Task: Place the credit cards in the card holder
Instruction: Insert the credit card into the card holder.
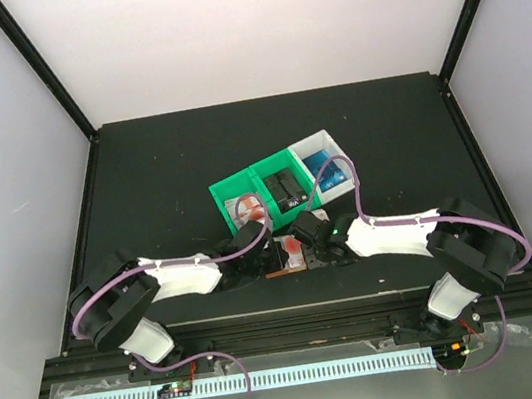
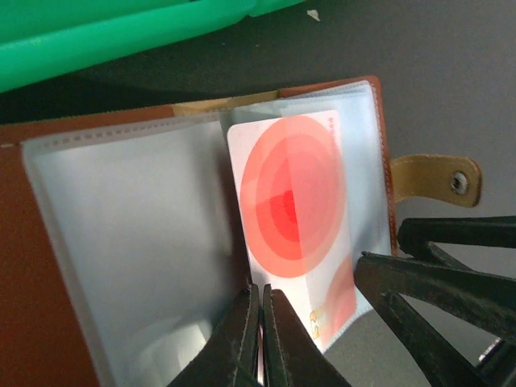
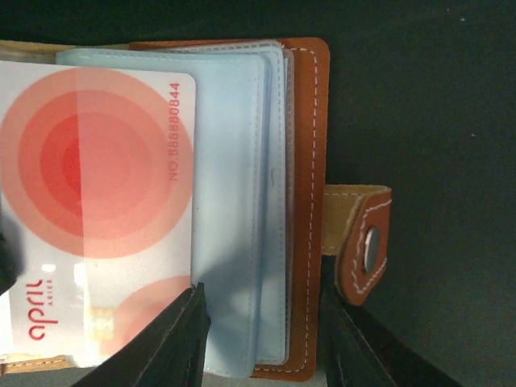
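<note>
**We have the card holder spread open, with one red-and-white card lying across its clear pockets.**
The card holder (image 1: 290,256) lies just to the 6 o'clock side of the table's center, with the left gripper (image 2: 260,294) at its 9 o'clock and the right gripper (image 3: 262,294) at its 3 o'clock. The left jaws are pinched together at the lower edge of the red-and-white credit card (image 2: 294,201), likely to nudge it along. We cannot tell whether they hold anything. The right jaws stand partly apart, straddling the sleeves and leather edge beside the snap tab (image 3: 363,242), seemingly to steady the holder. We cannot tell whether they clamp it. The card's lower corner pokes past the holder, so we judge it not fully seated. More cards wait in the green bins (image 1: 264,185) and the white bin (image 1: 326,165) at 12 o'clock.
</note>
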You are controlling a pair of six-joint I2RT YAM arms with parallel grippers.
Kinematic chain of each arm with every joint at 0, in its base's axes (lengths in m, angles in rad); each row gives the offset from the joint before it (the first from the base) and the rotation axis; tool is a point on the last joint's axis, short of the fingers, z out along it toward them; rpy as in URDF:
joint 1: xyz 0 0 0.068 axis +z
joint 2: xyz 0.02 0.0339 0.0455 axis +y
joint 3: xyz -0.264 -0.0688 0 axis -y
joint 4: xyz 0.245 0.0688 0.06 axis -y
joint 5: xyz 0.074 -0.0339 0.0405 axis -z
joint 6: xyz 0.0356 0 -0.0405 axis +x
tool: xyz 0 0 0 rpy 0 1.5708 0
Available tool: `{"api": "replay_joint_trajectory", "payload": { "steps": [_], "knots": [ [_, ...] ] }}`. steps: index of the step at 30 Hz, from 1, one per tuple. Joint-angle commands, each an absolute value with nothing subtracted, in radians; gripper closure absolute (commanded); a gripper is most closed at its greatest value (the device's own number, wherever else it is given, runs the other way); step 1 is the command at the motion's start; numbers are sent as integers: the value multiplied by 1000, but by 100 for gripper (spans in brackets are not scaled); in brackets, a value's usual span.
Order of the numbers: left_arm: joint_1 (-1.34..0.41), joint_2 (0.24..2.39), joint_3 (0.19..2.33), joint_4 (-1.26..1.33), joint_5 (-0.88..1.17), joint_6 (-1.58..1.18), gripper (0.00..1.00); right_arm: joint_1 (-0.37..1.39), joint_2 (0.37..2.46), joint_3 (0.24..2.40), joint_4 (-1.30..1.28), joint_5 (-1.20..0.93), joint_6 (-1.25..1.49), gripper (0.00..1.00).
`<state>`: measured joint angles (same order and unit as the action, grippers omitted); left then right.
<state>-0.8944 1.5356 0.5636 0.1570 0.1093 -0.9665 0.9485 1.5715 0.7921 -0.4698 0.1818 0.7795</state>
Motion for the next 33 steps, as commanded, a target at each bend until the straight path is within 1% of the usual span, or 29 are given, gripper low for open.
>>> {"api": "replay_joint_trajectory", "payload": {
  "steps": [1, 13, 17, 20, 26, 33],
  "knots": [
    [-905, 1577, 603, 159, 130, -941, 96, 953, 1563, 778, -474, 183, 789, 59],
    [-907, 1622, 619, 238, 208, -925, 97, 954, 1535, 765, -458, 194, 803, 60],
    [-911, 1607, 605, 221, 192, -960, 97, 953, 1509, 756, -442, 188, 814, 59],
    [-911, 1597, 592, 185, 157, -983, 96, 953, 1475, 742, -429, 180, 834, 55],
    [-913, 1604, 579, 197, 164, -996, 96, 947, 1429, 714, -385, 150, 865, 46],
    [-914, 1622, 585, 242, 210, -991, 94, 937, 1486, 710, -363, 104, 871, 45]
  ]
}}
